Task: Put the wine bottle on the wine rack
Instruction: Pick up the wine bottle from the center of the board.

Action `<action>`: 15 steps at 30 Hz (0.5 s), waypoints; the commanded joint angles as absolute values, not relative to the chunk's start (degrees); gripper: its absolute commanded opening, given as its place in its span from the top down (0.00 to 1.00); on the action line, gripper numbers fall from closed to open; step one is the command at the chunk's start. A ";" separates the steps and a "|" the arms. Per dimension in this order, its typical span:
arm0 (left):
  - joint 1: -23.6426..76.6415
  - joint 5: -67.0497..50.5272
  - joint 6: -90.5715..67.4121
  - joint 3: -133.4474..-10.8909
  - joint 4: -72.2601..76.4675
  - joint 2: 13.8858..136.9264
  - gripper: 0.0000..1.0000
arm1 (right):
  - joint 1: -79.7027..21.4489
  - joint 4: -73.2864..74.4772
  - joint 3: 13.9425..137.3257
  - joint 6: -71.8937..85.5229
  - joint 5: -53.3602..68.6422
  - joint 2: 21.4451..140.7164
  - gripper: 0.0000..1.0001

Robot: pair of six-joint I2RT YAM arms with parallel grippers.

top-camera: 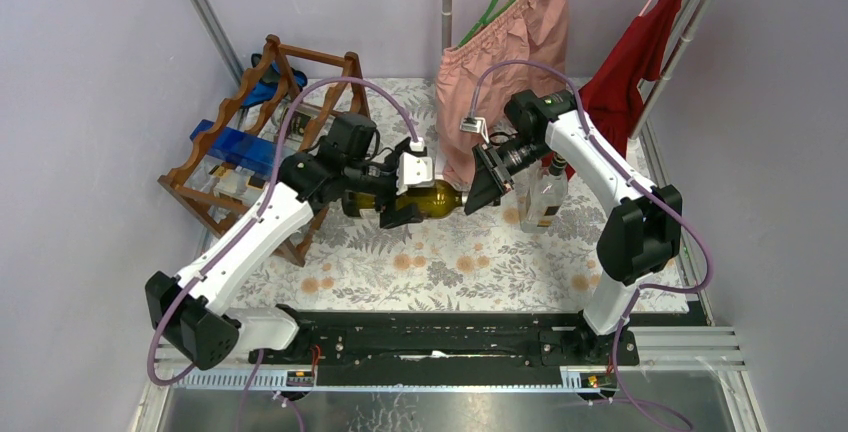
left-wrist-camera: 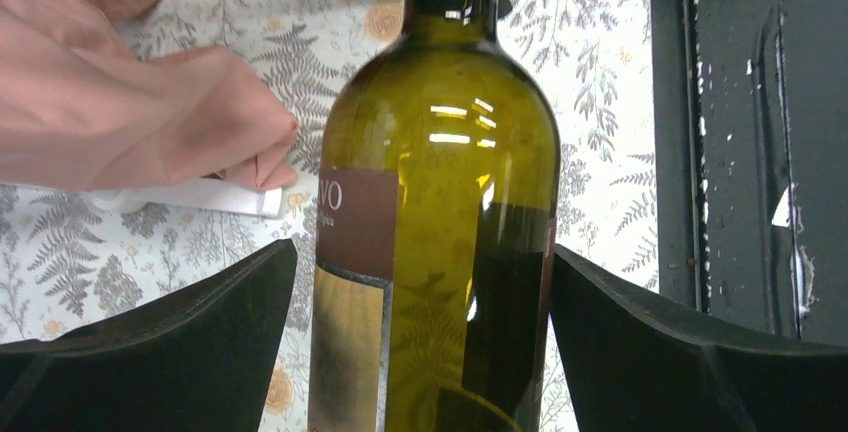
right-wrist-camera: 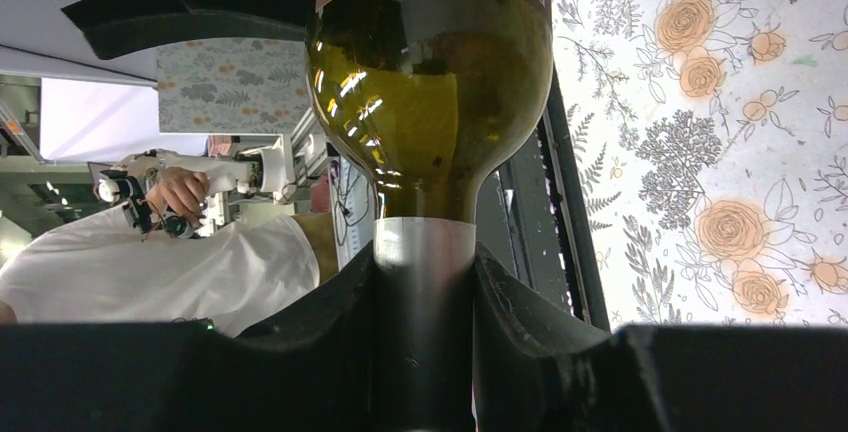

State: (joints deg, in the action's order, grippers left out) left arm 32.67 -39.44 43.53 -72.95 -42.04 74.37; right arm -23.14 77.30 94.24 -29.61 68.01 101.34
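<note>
Above counter (top-camera: 450, 262) centre | right hand (right-wrist-camera: 424, 302) clamped on wine bottle (left-wrist-camera: 440, 202) neck | left hand (top-camera: 398, 207) spread apart, flanking bottle body | wine rack (top-camera: 232, 112) at 10 o'clock

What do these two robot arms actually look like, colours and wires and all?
The left arm and right arm have white links with chunky black joints. A purple cable loops along each. Each ends in two broad, matte black, wedge-shaped fingers.
</note>
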 commanded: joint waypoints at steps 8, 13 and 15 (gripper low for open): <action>32.31 -48.27 40.10 -73.58 -32.75 68.18 0.01 | -23.72 77.22 93.49 -28.74 77.86 97.96 1.00; 32.20 -47.62 25.99 -73.85 -18.34 65.16 0.01 | -23.72 76.79 93.27 -28.53 78.41 97.63 1.00; 32.12 -47.01 20.71 -75.18 -13.35 64.78 0.01 | -23.71 76.24 93.25 -27.96 78.78 97.57 1.00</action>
